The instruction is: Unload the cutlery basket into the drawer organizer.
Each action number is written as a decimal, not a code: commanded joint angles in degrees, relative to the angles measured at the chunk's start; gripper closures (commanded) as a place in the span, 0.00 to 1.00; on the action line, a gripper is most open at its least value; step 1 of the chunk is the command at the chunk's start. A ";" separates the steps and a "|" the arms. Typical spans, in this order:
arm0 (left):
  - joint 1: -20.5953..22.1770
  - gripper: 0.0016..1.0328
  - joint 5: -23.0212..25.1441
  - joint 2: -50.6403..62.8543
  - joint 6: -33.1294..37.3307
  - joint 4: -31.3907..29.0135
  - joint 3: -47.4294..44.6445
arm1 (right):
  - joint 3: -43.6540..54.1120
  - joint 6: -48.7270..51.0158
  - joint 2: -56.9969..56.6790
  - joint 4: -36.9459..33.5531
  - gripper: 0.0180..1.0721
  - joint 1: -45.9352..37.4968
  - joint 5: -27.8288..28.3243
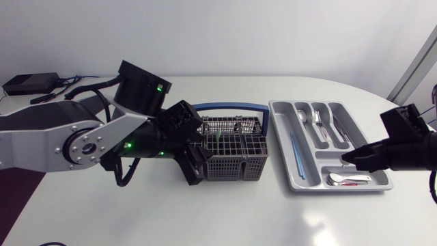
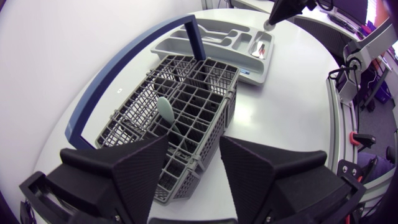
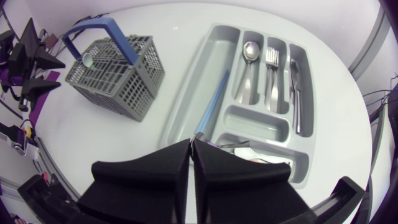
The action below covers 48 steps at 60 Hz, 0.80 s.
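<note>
The grey cutlery basket (image 1: pixel 235 156) with its blue handle (image 1: pixel 229 107) stands mid-table. One pale green utensil handle (image 2: pixel 166 110) sticks up from it. My left gripper (image 1: pixel 196 161) is open at the basket's left end; in the left wrist view its fingers (image 2: pixel 134 171) straddle the near rim. The grey drawer organizer (image 1: pixel 281 140) lies to the right, holding a spoon (image 3: pixel 249 50), a fork (image 3: pixel 271 58), a knife (image 3: pixel 296 93), a blue stick (image 3: pixel 212 101) and small spoons (image 1: pixel 345 179). My right gripper (image 1: pixel 347 158) is shut on a small spoon above the organizer's front compartments.
A black box with cables (image 1: pixel 31 83) sits at the table's far left. Bare white tabletop (image 1: pixel 225 212) runs along the front and between basket and organizer.
</note>
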<state>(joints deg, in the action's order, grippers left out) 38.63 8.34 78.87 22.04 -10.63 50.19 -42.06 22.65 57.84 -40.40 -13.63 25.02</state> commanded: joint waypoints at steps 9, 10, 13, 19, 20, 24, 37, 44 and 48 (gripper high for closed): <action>-0.58 0.43 0.45 -1.09 -0.42 -0.88 0.52 | 8.14 5.12 6.14 12.37 0.94 -3.07 -5.94; -0.58 0.43 0.45 -1.18 -0.42 -0.88 0.52 | 8.58 5.12 7.11 13.33 0.94 -3.07 -6.21; -0.75 0.43 0.45 -1.35 -0.42 -1.06 0.43 | 9.28 5.65 10.45 15.62 0.94 -3.16 -7.44; -1.10 0.43 0.89 -1.53 -0.42 -1.14 0.25 | 11.30 5.73 15.10 22.65 0.94 -3.07 -10.86; -1.10 0.43 0.89 -1.53 -0.42 -1.14 0.17 | 11.48 5.73 15.90 23.53 0.94 -2.98 -11.30; -1.54 0.43 1.33 -1.70 -0.42 -1.14 0.17 | 11.30 5.73 18.44 25.29 0.90 -2.90 -11.83; -2.33 0.43 1.86 -2.05 -0.33 -1.23 -0.36 | 10.25 5.73 13.70 23.70 0.48 -1.93 -12.27; -2.68 0.43 2.03 -2.23 -0.33 -1.23 -0.62 | 7.35 4.42 6.76 17.11 0.42 0.09 -11.57; -2.77 0.43 2.30 -2.49 -0.33 -1.23 -0.98 | 4.89 3.45 3.24 12.72 0.42 2.11 -8.67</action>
<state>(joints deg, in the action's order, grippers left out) 36.38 9.87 77.87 22.04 -11.57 50.19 -33.82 27.20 65.01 -24.62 -13.58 14.55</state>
